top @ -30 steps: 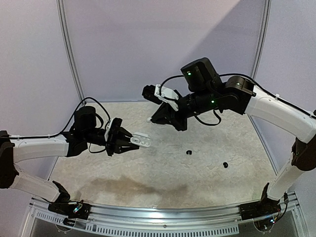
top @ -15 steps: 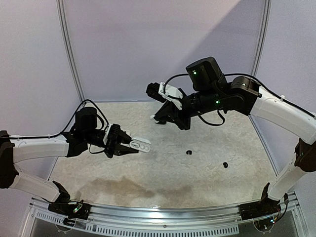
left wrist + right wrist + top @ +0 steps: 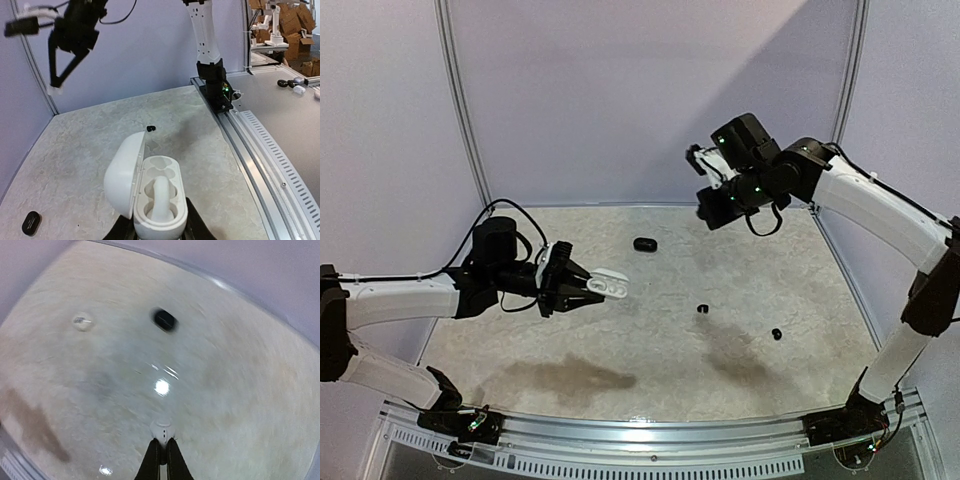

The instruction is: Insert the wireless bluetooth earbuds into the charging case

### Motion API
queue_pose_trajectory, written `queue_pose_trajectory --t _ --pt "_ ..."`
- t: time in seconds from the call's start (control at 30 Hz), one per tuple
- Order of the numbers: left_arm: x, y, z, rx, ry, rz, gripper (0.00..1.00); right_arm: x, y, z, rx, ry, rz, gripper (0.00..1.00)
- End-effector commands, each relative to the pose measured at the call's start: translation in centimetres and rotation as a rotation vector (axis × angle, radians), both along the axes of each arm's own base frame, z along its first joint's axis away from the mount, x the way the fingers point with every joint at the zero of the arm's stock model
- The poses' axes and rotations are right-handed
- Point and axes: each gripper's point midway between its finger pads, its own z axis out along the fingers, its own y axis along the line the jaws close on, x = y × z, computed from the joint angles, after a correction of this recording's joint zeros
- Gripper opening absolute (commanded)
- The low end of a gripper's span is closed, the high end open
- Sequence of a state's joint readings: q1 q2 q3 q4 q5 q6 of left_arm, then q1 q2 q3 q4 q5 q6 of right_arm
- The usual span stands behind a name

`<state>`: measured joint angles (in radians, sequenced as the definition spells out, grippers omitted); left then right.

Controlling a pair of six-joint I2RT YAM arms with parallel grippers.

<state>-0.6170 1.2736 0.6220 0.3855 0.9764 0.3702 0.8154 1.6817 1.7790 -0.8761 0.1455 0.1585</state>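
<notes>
**Case open, bud aloft**

Clamps left gripper [image 3: 578, 287] on white charging case [image 3: 159, 200] at 9 o'clock, lid up, wells showing. Pinches white earbud [image 3: 162, 430] in right gripper [image 3: 161, 444], high at 1 o'clock. Leaves black earbuds [image 3: 703, 308] on table [image 3: 520, 340] around 4 o'clock.

The left gripper [image 3: 160, 231] has the white charging case [image 3: 157, 200] clamped between its fingers. It's flipped open toward the left with both wells showing. Straight ahead on the table [image 3: 100, 135] sits a tiny black earbud [image 3: 150, 128]. Close by on its left lies a black oval thing [image 3: 31, 222]. High up on the left, the right gripper [image 3: 54, 85] hangs pinching a white earbud [image 3: 54, 90].
</notes>
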Motion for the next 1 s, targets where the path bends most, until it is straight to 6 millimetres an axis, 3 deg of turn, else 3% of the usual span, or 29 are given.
queue_pose_trajectory --t 0.0,0.1,0.17,0.4,0.5,0.83,0.97 --pt "0.2 0.0 0.6 -0.009 0.016 0.051 0.0 -1.8 -11.9 -9.9 -0.277 0.343 -0.604 0.0" --pt "0.2 0.1 0.6 -0.012 0.008 0.058 0.0 -4.6 -14.2 -14.6 -0.39 0.444 -0.677 0.0" --pt "0.2 0.1 0.7 -0.015 0.004 0.059 0.0 -6.1 -14.8 -17.2 -0.408 0.509 -0.702 0.0" --pt "-0.1 0.4 0.7 -0.018 -0.002 0.064 0.0 -9.1 -14.5 -22.8 -0.422 0.686 -0.745 0.0" --pt "-0.2 0.5 0.6 -0.019 -0.01 0.064 0.0 -9.8 -14.0 -24.4 -0.439 0.734 -0.745 0.0" --pt "-0.4 0.8 0.5 -0.02 -0.031 0.074 0.0 -10.3 -12.2 -27.1 -0.551 0.773 -0.681 0.0" --pt "-0.6 0.9 0.3 -0.015 -0.036 0.074 0.0 -10.4 -11.4 -27.5 -0.545 0.788 -0.668 0.12"
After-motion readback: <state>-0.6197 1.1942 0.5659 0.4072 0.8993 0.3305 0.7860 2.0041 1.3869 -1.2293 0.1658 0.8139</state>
